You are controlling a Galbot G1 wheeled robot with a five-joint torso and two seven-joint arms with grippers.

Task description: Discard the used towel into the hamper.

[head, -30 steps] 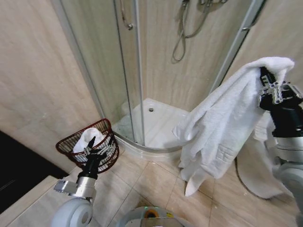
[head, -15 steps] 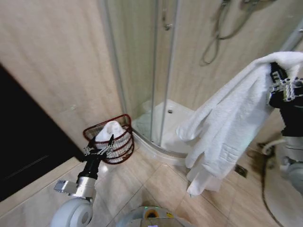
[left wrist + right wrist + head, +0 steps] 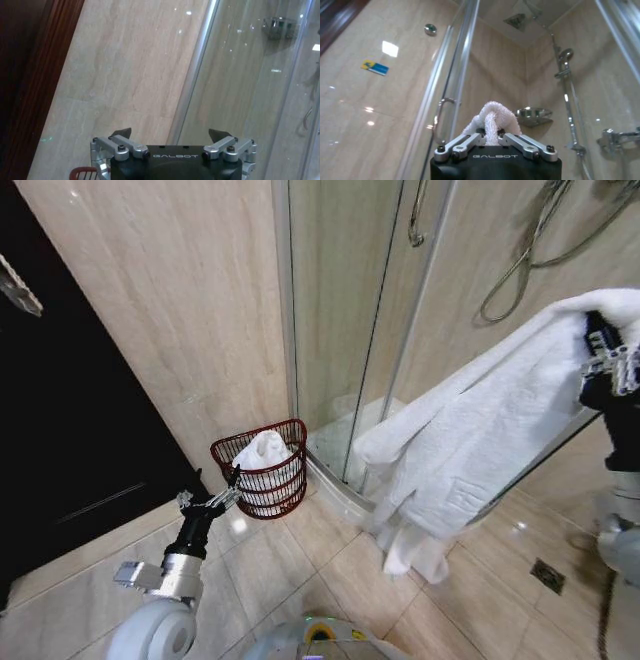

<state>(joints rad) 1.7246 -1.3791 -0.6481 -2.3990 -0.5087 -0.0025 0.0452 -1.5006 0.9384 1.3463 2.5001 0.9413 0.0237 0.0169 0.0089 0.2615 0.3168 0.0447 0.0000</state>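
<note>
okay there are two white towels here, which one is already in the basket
The small bunched-up towel sits inside the hamper on the floor by the shower door. The large towel hangs in the air instead, pinched at its top by the right gripper, off to the hamper's right.

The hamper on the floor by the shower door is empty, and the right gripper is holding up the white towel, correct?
Not quite: the hamper is not empty. The head view shows white cloth already inside it. The right gripper is indeed shut on the white towel.

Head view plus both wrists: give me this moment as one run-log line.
right gripper: shut on white towel, held high | left gripper: open, low, idle | hamper: on floor by shower, already holds white cloth
</note>
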